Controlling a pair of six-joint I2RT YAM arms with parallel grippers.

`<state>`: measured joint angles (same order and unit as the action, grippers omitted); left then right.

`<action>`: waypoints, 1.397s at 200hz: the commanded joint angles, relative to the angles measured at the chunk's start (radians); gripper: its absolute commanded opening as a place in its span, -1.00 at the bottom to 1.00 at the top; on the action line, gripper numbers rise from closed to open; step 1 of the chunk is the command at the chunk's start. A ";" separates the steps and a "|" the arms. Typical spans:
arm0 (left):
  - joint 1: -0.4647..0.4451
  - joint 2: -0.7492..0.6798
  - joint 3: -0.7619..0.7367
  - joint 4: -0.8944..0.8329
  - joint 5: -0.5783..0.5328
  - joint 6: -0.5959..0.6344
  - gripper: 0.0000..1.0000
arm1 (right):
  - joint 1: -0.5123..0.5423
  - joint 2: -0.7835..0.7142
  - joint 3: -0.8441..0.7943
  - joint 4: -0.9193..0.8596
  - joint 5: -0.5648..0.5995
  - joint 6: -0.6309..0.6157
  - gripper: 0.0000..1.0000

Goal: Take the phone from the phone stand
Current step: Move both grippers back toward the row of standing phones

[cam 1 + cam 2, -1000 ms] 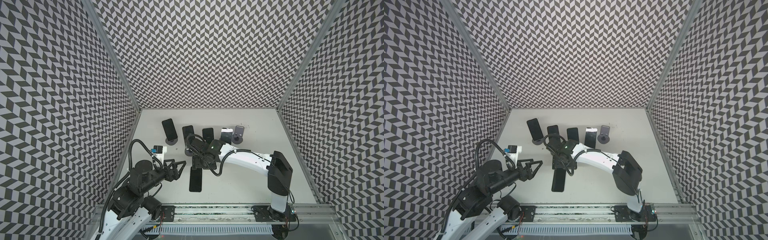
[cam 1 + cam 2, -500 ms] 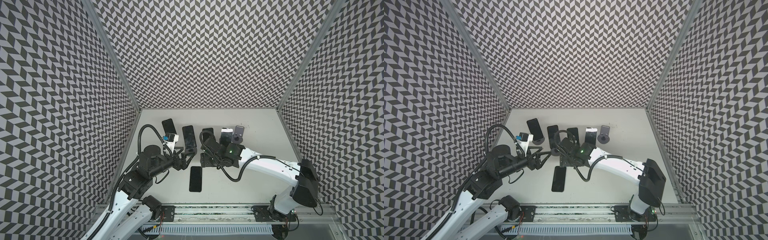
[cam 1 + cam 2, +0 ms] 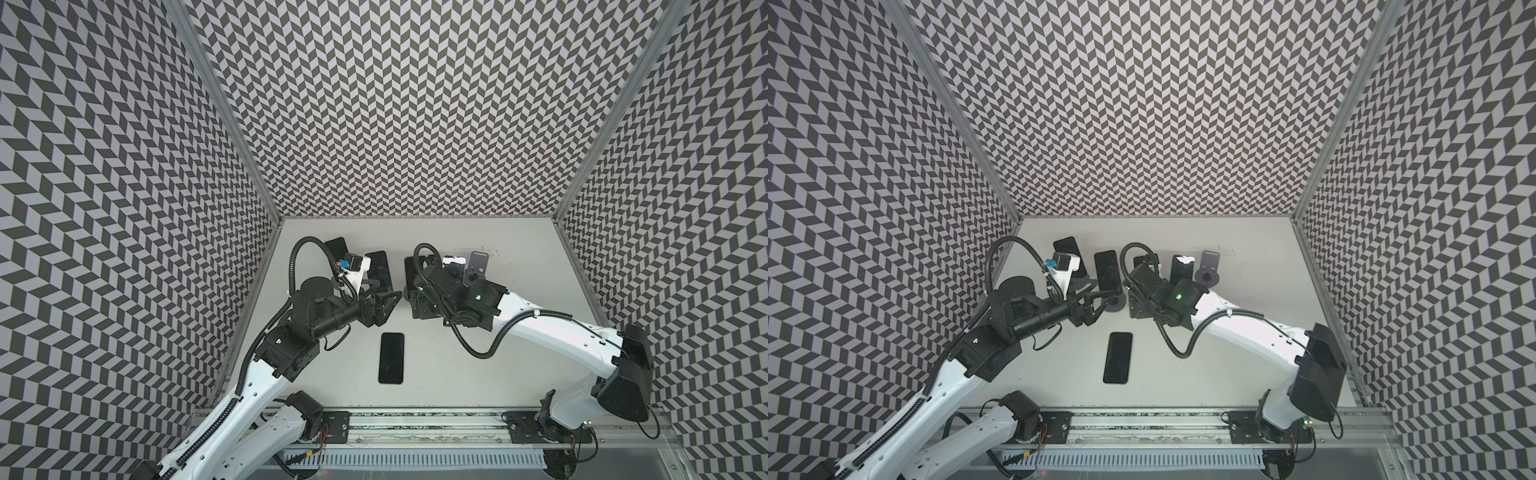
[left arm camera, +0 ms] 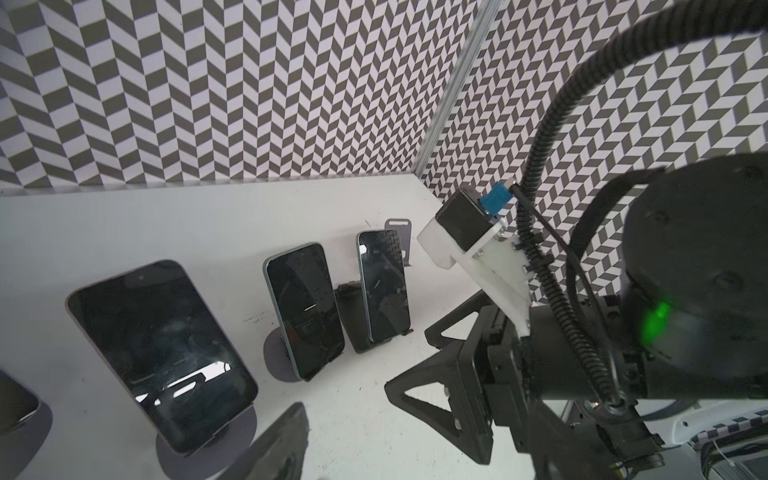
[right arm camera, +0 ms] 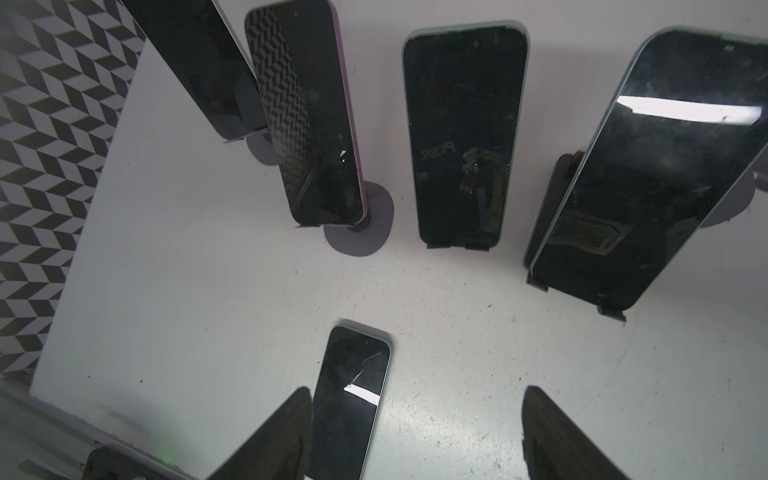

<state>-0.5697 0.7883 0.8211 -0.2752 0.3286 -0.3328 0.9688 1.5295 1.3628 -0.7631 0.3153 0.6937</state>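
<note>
Only the right wrist view shows the flat phone [image 5: 353,386] cracked (faintly)

Black-and-white chevron-patterned walls [image 3: 415,104], joined by metal corner posts [image 3: 230,124], enclose a pale, scuffed counter [image 3: 478,365] edged by a metal rail [image 3: 415,415].

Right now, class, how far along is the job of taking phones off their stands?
Done: one phone lies flat on the table, and the end stand is empty. In hand: nothing; the left claw and right claw are open near the row. Left: four phones stand propped on stands.
</note>
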 commanded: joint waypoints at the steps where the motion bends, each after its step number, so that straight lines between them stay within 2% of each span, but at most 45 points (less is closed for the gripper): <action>1: -0.007 0.014 0.007 0.099 0.019 0.032 0.66 | -0.042 -0.049 -0.010 0.066 0.052 -0.063 0.55; 41: -0.014 0.061 0.000 0.166 0.040 0.059 0.66 | -0.127 -0.102 0.002 0.098 0.057 -0.106 0.53; 53: -0.017 0.078 0.003 0.179 0.041 0.064 0.67 | -0.148 -0.118 0.011 0.104 0.050 -0.114 0.76; 61: -0.019 0.088 0.006 0.188 0.043 0.065 0.67 | -0.161 -0.130 0.014 0.112 0.048 -0.115 1.00; 76: -0.024 0.106 0.009 0.208 0.050 0.072 0.67 | -0.189 -0.161 0.000 0.153 0.020 -0.129 0.99; 100: -0.032 0.131 0.007 0.249 0.066 0.094 0.68 | -0.254 -0.200 -0.049 0.239 -0.091 -0.136 0.99; 131: -0.035 0.177 0.015 0.276 0.051 0.120 0.71 | -0.329 -0.158 -0.036 0.210 -0.174 -0.108 0.99; 173: -0.035 0.233 0.018 0.320 0.043 0.127 0.77 | -0.346 -0.088 0.009 0.165 -0.108 -0.131 1.00; 210: -0.035 0.284 0.021 0.333 0.053 0.137 0.84 | -0.347 -0.004 0.077 0.081 -0.013 -0.089 0.88; 238: -0.035 0.312 0.023 0.345 0.058 0.161 0.91 | -0.347 0.062 0.130 0.016 -0.011 -0.085 0.88; 279: -0.035 0.361 0.036 0.349 0.071 0.205 1.00 | -0.347 0.076 0.115 0.046 -0.034 -0.067 0.88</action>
<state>-0.6018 1.1297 0.8215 0.0456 0.3798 -0.1722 0.6250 1.6035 1.4719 -0.7341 0.2726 0.6056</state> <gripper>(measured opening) 0.998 0.942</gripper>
